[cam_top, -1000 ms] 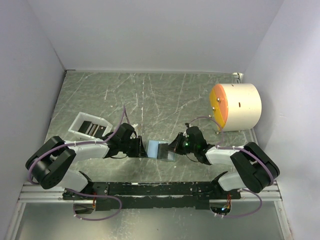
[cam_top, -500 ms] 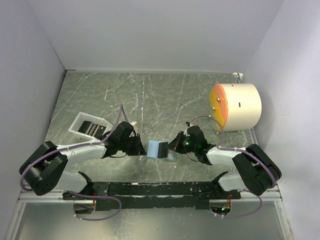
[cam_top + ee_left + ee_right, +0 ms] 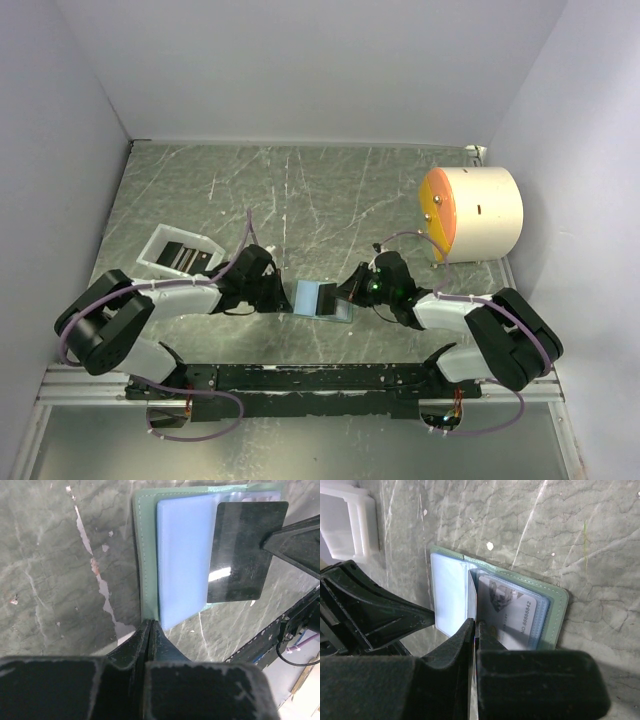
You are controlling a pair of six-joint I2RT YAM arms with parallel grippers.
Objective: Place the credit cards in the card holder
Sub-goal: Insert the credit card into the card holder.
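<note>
The card holder (image 3: 308, 297) lies open on the table between my grippers, sage-green outside and light blue inside. My left gripper (image 3: 150, 624) is shut on its green near edge (image 3: 145, 555). My right gripper (image 3: 476, 625) is shut on a black credit card (image 3: 245, 550), holding it on edge over the holder's right half. Its fingers (image 3: 295, 537) grip the card's right side. A grey printed card (image 3: 512, 612) sits in a blue pocket of the card holder (image 3: 559, 612). More dark cards (image 3: 185, 257) lie in the white tray.
The shallow white tray (image 3: 160, 243) stands left of the left gripper and shows in the right wrist view (image 3: 345, 520). A cream cylinder with an orange face (image 3: 472, 212) stands at the right. The walls close in on both sides.
The left arm's elbow swung out to the left and came back. Both grippers, the card holder and the black card stay almost in place.
</note>
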